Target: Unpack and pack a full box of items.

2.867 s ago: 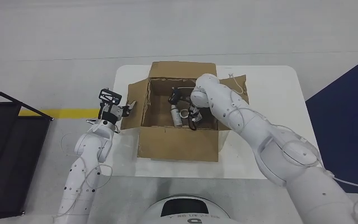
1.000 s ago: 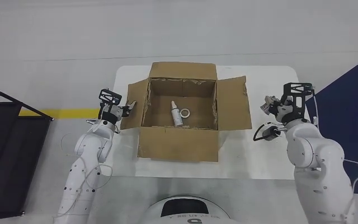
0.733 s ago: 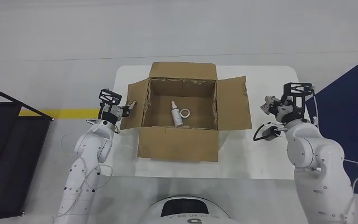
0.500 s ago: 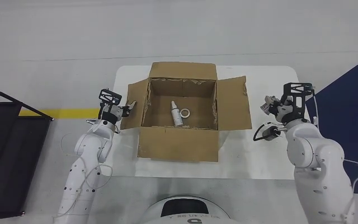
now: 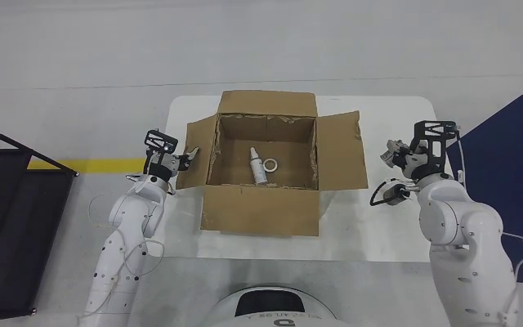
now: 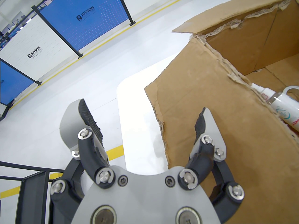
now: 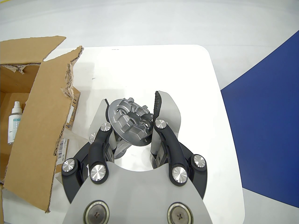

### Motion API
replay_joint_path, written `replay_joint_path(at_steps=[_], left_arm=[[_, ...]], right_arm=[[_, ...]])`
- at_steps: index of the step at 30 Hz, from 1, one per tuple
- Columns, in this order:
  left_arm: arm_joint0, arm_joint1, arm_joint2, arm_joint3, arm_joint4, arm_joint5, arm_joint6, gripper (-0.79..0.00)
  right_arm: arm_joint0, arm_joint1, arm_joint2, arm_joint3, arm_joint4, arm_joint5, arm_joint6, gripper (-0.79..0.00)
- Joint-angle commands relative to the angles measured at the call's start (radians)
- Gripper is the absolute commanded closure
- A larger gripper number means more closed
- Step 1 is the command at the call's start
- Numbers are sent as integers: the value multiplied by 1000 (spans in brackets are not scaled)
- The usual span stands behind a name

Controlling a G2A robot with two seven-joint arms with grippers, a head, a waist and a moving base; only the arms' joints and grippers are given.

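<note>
An open cardboard box (image 5: 260,208) stands mid-table with its flaps spread. Inside it lie a white spray bottle (image 5: 257,166) and a white tape ring (image 5: 271,165); the bottle (image 6: 280,104) (image 7: 14,122) is also seen past the box's rim. My right gripper (image 7: 130,108) (image 5: 392,154) hangs over the table's right side, beyond the right flap (image 7: 39,108), shut on a grey metal gear part (image 7: 129,122). My left gripper (image 6: 142,115) (image 5: 189,155) stands open at the edge of the left flap (image 6: 210,108), nothing between its fingers.
The white table (image 5: 392,233) has bare room right of the box and a narrow strip on its left (image 6: 137,127). A black rack (image 5: 20,237) stands on the floor at the far left. Blue flooring (image 7: 264,99) lies beyond the table's right edge.
The right arm has come out of the box and swung to the table's right side with the metal part in its gripper. In the last second nothing has moved. The left arm kept still.
</note>
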Motion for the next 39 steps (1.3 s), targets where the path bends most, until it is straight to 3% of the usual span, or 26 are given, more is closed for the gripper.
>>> replay_joint_path(at_steps=[1, 23, 31, 39], left_arm=[[0, 0, 0, 0, 0, 0, 0, -785], [0, 0, 0, 0, 0, 0, 0, -785], [0, 0, 0, 0, 0, 0, 0, -785], [0, 0, 0, 0, 0, 0, 0, -785]], right_arm=[[0, 0, 0, 0, 0, 0, 0, 0], [-1, 0, 0, 5, 2, 1, -4, 0], [72, -8, -28, 231, 60, 25, -9, 0], [116, -11, -19, 337, 114, 46, 1, 0]])
